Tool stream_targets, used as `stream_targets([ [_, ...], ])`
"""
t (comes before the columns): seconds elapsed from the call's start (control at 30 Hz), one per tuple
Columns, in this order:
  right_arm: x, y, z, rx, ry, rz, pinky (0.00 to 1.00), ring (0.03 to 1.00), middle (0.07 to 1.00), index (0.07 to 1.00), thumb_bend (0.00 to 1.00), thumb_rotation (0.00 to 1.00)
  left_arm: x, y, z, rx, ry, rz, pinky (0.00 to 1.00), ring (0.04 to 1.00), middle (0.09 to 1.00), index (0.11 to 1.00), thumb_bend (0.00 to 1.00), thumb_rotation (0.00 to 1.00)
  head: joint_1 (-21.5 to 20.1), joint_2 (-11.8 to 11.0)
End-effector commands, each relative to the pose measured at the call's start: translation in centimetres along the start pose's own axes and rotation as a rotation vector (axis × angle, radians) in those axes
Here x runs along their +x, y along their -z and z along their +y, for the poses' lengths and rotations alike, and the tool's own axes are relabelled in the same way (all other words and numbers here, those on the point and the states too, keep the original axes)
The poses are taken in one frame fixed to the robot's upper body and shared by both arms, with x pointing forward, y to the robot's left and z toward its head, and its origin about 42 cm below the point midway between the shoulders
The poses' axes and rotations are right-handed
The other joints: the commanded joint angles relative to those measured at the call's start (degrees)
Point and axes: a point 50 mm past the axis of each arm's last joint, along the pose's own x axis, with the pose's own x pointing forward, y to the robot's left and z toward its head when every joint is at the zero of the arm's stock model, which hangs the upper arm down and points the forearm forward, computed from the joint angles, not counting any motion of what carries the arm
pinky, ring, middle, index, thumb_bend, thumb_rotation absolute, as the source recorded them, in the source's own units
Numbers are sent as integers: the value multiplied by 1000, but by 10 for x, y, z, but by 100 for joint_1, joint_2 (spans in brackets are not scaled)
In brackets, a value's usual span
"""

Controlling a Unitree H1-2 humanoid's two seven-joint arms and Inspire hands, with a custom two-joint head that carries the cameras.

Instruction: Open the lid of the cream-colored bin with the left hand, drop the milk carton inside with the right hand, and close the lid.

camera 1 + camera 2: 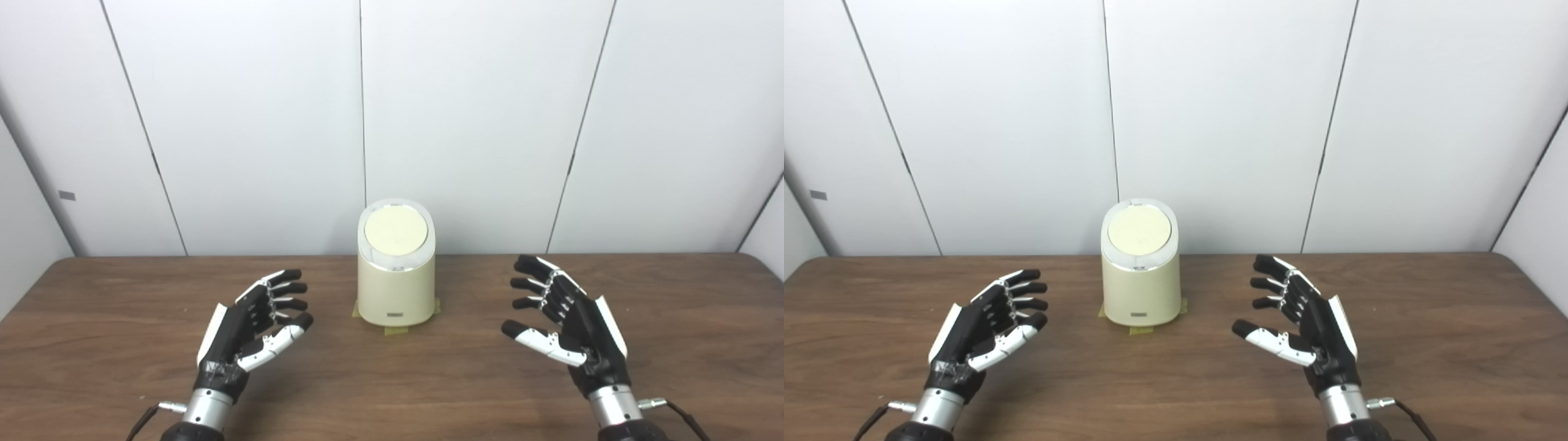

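Both forearms cut off by the bottom edge just below the wrists. Cable at the left wrist (142, 421) and cable at the right wrist (686, 419) lost past that same edge. Worktop (122, 367) cropped at the bottom and both sides, near edge out of sight. Inside of the cream-colored bin (396, 288) hidden under its closed lid (395, 230). Small label (395, 315) low on the bin's front too tiny to read. Yellow tape (395, 331) mostly tucked under the base, only corners showing. Grey mark (67, 195) on the left wall panel too small to identify. Palms of left hand (248, 327) and right hand (569, 321) partly turned from view.
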Motion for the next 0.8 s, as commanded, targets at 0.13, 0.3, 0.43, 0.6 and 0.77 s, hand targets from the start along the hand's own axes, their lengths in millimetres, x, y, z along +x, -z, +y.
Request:
stream_targets([
  [0.13,9,-13,-3,10,-4,-74,604,746,806,795,756,288,11,-16,2,-45,6,-109,501,668,744,795,645,211,9,-6],
  [0.3,9,-13,-1,13,-6,-73,595,747,809,793,751,271,11,-16,3,-40,1,-115,513,676,746,791,630,192,3,-38],
  [0.43,8,-14,0,16,-26,-58,617,773,835,804,771,299,11,-16,4,-48,6,-113,519,684,752,793,636,194,-22,-42],
  [0.6,8,-14,0,16,-46,-51,693,819,887,847,842,359,10,-14,5,-63,13,-108,541,692,757,794,627,175,-47,-43],
  [0.77,9,-12,0,14,-50,-56,716,820,899,863,832,314,10,-14,7,-44,24,-103,546,699,768,785,648,229,-63,-48],
])
